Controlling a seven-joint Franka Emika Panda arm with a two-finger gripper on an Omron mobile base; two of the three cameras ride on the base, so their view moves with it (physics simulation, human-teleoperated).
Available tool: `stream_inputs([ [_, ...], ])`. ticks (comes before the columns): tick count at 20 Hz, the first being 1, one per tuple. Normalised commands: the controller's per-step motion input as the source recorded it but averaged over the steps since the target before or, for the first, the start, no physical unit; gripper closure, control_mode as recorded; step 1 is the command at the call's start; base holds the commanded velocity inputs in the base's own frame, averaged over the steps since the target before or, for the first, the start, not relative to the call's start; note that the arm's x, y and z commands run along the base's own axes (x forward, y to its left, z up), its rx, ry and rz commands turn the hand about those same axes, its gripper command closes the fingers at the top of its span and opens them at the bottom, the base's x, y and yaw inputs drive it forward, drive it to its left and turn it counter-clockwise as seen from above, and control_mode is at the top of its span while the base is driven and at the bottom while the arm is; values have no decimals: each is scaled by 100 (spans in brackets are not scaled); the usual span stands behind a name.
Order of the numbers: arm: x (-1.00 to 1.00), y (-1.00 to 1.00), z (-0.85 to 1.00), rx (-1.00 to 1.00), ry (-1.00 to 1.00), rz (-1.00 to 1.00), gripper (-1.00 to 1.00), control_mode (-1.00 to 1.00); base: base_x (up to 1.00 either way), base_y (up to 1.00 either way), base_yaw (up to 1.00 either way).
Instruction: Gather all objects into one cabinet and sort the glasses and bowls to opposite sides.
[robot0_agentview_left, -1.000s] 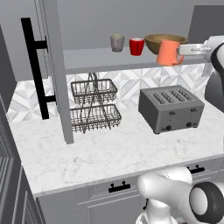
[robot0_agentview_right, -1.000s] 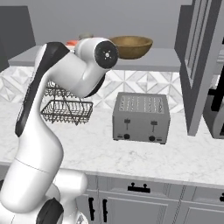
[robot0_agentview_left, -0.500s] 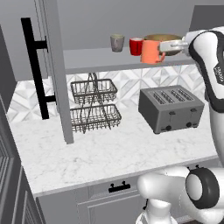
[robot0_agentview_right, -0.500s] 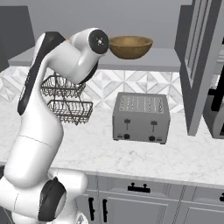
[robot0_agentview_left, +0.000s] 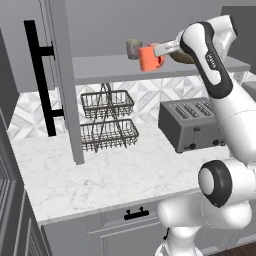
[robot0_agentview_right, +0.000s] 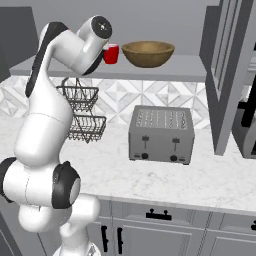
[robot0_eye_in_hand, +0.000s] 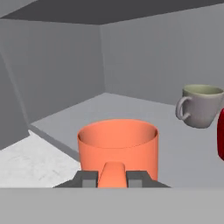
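grey cabinet shelf (robot0_agentview_left: 115, 69) lies under fingers (robot0_eye_in_hand: 89, 178) clenched on orange mug (robot0_eye_in_hand: 117, 150); releasing early risks knocking grey mug (robot0_eye_in_hand: 202, 105) just beyond.

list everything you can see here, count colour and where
orange mug: 1, orange, held at the front of the cabinet shelf
grey mug: 1, grey with pale inside, on the shelf behind the orange mug
red cup: 1, red, on the shelf left of the bowl
wooden bowl: 1, brown, on the shelf
cabinet doors: 2, grey, open, black bar handles
wire basket rack: 1, dark, two tiers, on the counter
toaster: 1, grey, on the counter
pincer: 1, dark tips, shut on the mug's handle
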Motion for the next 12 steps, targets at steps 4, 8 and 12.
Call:
stream_inputs([
  [4,81,15,0,-9,0,0,100,-100,0,0,0],
  [8,67,8,-7,-2,0,-1,100,-100,0,0,0],
  [12,15,18,-35,0,0,6,100,-100,0,0,0],
])
